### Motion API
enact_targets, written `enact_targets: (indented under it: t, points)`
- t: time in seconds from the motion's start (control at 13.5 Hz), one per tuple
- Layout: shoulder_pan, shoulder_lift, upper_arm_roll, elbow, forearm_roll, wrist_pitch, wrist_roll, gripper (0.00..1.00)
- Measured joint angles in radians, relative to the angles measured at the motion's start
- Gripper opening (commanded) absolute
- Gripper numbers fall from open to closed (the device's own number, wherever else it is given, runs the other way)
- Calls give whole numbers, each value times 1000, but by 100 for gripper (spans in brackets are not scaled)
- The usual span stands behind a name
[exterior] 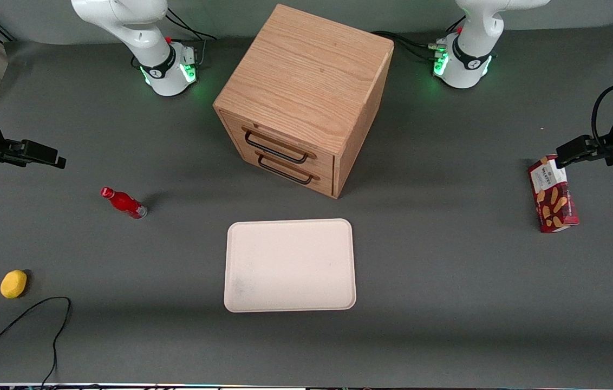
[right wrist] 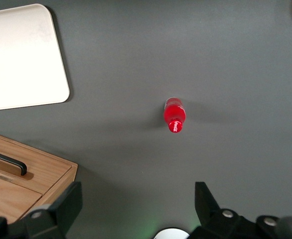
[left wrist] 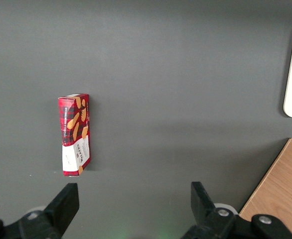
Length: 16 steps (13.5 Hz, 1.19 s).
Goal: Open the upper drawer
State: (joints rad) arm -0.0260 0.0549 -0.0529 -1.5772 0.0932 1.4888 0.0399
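Nothing's started: the upper drawer (exterior: 279, 145) sits fully shut in the cabinet (exterior: 306, 81) mid-table. The tool (exterior: 41, 154) hangs spread wide and empty, well off at the working arm's end, above the red bottle (right wrist: 175, 115).

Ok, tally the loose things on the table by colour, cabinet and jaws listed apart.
Red: 2, bottle and biscuit box
Yellow: 1, lemon-like fruit
Cream: 1, tray
Total: 4
Apart: oak cabinet, upper drawer shut; right gripper open above the bottle.
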Motion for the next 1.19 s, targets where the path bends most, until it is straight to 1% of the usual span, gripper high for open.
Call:
enact_targets:
  t: [0.52, 0.74, 1.19]
  points:
    - [0, 21, -9, 0, 8, -1, -50, 100]
    - [-1, 23, -39, 3, 36, -23, -132, 100]
    - [13, 30, -42, 44, 53, -29, -152, 100]
